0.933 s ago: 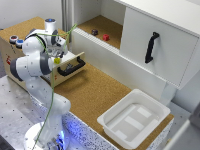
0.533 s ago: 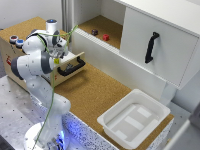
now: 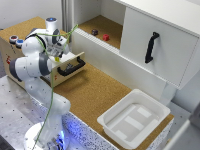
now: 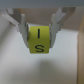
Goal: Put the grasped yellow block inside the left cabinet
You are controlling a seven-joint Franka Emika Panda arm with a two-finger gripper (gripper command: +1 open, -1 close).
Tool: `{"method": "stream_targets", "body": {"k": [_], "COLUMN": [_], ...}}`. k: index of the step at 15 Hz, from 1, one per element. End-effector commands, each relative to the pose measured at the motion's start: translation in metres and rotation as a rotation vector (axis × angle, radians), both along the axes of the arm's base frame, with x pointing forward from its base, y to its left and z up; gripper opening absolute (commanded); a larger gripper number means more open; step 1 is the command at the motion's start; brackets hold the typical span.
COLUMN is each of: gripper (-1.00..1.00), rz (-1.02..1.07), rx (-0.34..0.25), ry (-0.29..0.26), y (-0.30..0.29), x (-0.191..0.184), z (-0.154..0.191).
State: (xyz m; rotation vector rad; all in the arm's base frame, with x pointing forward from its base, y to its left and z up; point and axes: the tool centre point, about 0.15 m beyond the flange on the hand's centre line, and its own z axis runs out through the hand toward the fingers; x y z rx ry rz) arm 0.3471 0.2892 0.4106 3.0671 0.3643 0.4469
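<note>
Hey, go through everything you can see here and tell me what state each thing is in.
claw: shut on the yellow block.
yellow block: held off the surface.
left cabinet: open, holding a red block and a dark block.
cupboard door: slid to the right.
wooden drawer: pulled out.
white bin: empty.

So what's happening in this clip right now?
A single robot arm is carrying a yellow block, which the wrist view shows clamped between the gripper fingers. In the exterior view the arm is over the wooden drawer box at the exterior view's left. The open left cabinet holds a red block and a dark block; the yellow one is not in there yet. A white bin sits on the cork surface.
</note>
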Motion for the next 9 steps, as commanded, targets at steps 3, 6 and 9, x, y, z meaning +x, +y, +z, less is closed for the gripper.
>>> {"method": "stream_targets", "body": {"k": [3, 6, 9], "gripper": [-1.0, -1.0, -1.0], "rz": [-0.013, 0.005, 0.019], "rx": [-0.035, -0.007, 0.012], "ry": [-0.146, -0.183, -0.193], "y": [0.01, 0.019, 0.026], "x": [0.099, 0.151, 0.197], "z": [0.105, 0.118, 0.118]}}
